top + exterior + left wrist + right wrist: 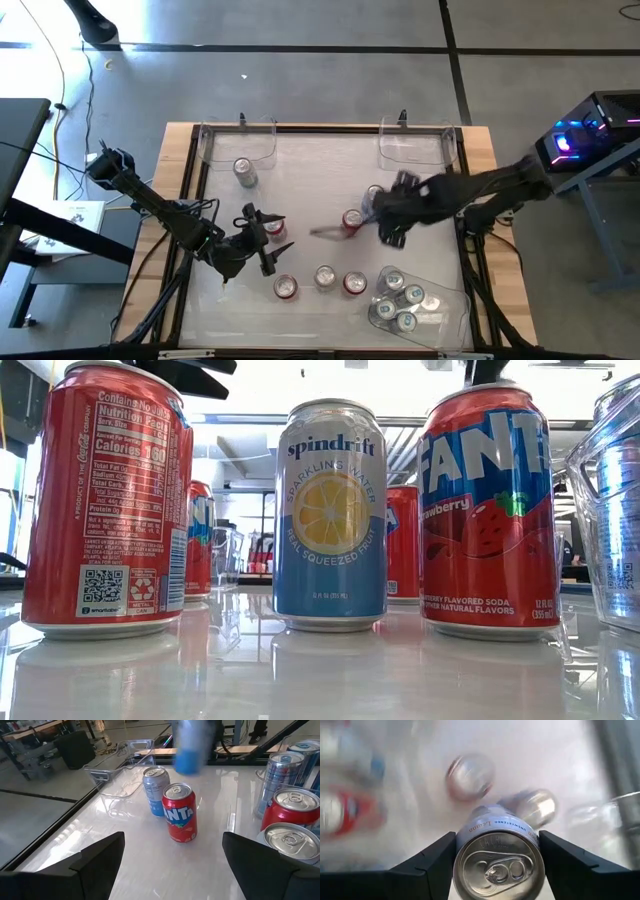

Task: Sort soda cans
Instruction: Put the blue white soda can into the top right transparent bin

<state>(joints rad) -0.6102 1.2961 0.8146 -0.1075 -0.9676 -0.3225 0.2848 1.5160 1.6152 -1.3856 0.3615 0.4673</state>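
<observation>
Mostly empty bins (pixel 238 140), front bin (pixel 445 300) w/ cans (pixel 405 300)

Two clear plastic bins (pixel 238 140) (pixel 418 142) sit at the far edge of the white table (pixel 300 190); a third bin (pixel 445 300) lies at the near right corner. Wooden frame (pixel 180 160) borders the table. Grey floor (pixel 300 70) beyond; lit equipment (pixel 580 135) at right.

High cam overhead; low cam table-level, close.

Twelve soda cans (pixel 324 277), three clear bins (pixel 238 140), two arms (pixel 150 205)
</observation>
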